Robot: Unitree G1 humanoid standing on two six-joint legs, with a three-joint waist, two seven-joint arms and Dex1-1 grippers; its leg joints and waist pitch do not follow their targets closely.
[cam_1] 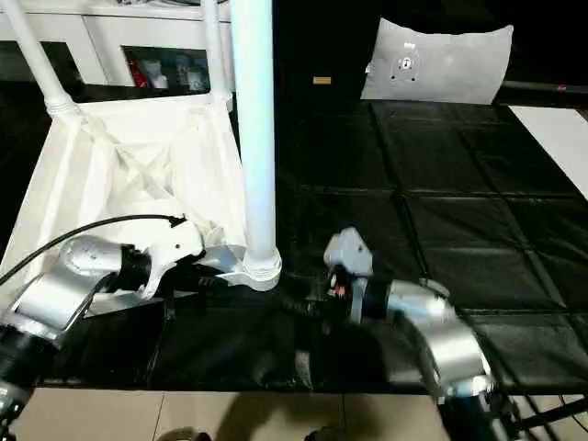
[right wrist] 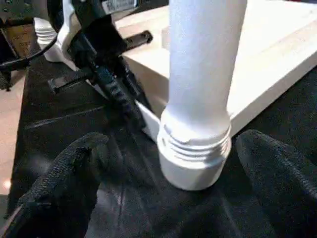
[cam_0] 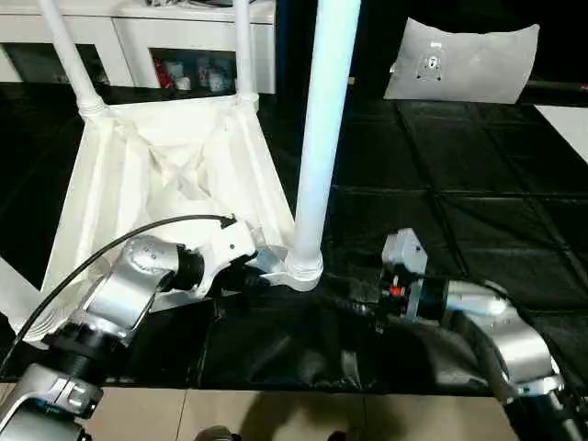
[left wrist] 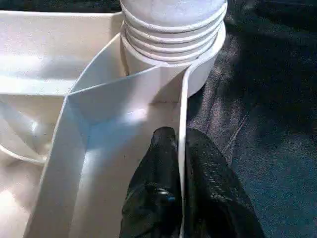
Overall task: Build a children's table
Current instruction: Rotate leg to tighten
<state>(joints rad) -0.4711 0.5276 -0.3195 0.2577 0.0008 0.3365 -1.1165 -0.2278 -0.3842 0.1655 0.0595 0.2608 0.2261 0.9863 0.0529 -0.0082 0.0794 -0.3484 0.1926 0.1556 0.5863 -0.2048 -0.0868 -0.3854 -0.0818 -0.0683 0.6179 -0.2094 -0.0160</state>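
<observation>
The white table top [cam_0: 165,175] is seen upside down on black matting [cam_0: 441,230], ribbed underside up. Two legs [cam_0: 69,55] are stood in the far corner sockets. A third leg [cam_0: 322,119] is stood upright in the near corner socket [cam_0: 303,269] on the right side, its threaded end still showing above the socket collar. The left pincer [left wrist: 181,163] is pressed together on the top's thin side rim [left wrist: 182,119], just beside that socket, one black finger [left wrist: 158,163] inside the rim and one outside. The right pincer [right wrist: 163,163] is spread wide, its fingers [right wrist: 74,168] held at either side of the near leg's base, apart from it. A white cabinet [cam_0: 184,37] with shelves is seen behind the table top, and a grey cushion [cam_0: 464,60] lies further back on the right.
</observation>
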